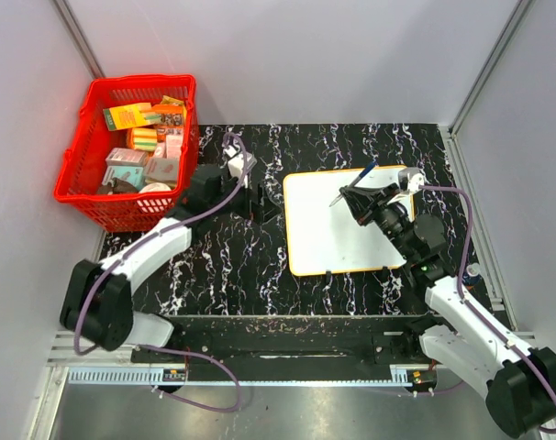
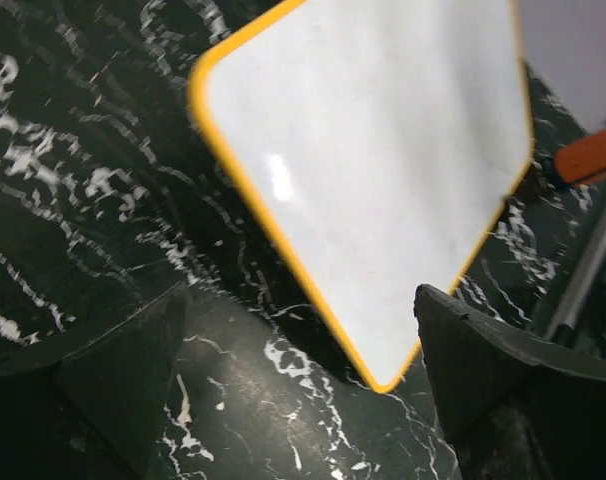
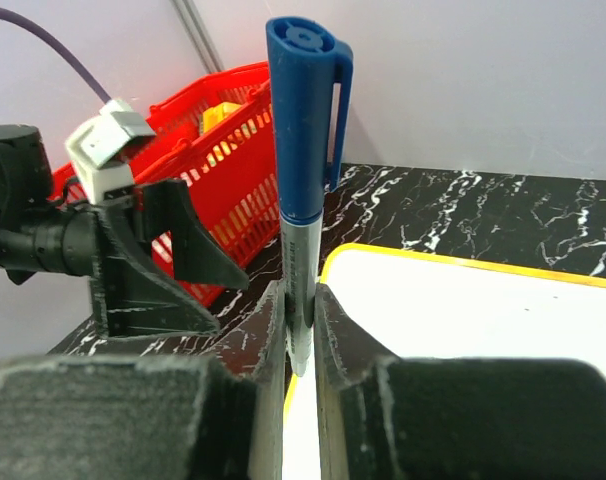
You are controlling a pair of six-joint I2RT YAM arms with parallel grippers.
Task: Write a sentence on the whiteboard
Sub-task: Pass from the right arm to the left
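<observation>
Altogether there is one whiteboard [image 1: 333,238], one marker [image 1: 354,183], one red basket [image 1: 145,80] and two arms on the black marbled table [image 1: 260,266]. The whiteboard lies flat on the table, its orange-yellow rim showing all round. The basket stands well to the whiteboard's left, holding small cartons too jumbled to count.

The left arm reaches out on a slant toward the whiteboard's left edge. Its left claw [image 1: 257,197] hangs just beside that edge with its jaws spread wide and nothing between them. In the left wrist view a rounded corner of the whiteboard [image 2: 383,170] lies between the two fingers.

The right arm bends at the elbow and leans in from the whiteboard's right side. Its right claw [image 1: 356,197] is above the board's far half, pinched narrow on the marker. The marker's [image 3: 303,150] blue-capped end sticks up from the fingers; the other end does not touch the whiteboard.
</observation>
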